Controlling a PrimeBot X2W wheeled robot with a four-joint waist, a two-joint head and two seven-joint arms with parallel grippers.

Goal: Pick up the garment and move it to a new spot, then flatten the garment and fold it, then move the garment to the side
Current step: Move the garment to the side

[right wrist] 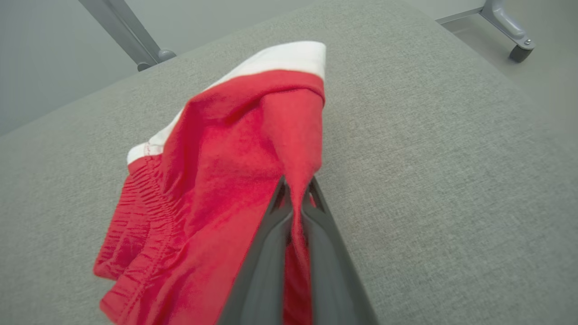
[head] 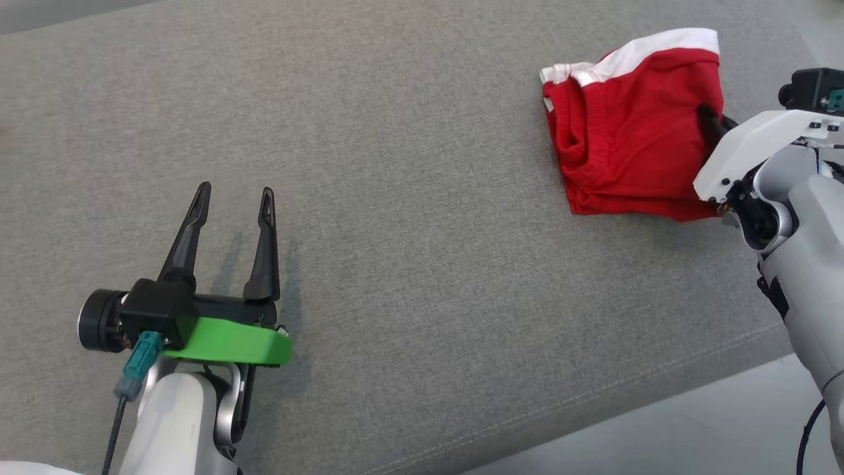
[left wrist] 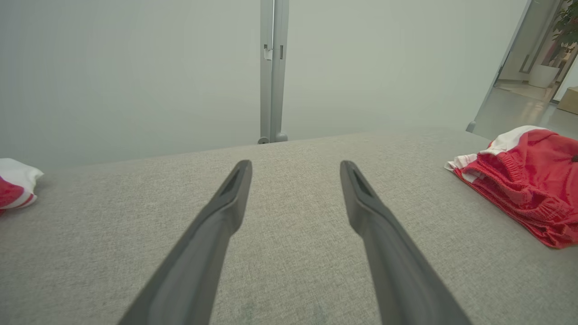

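The right gripper (right wrist: 295,189) is pinched shut on a thin ridge of the garment (right wrist: 216,180), red shorts with a white band lying bunched near the far right corner of the cushion (head: 422,264). The left gripper (head: 234,198) stands wide and empty over the near left part. With so little cloth caught, a lift could slip free or pull the layers apart. The cushion is grey woven fabric; behind it are a metal post (left wrist: 271,67) and a pale wall, and another red-and-white cloth (left wrist: 13,185) lies by its left edge.
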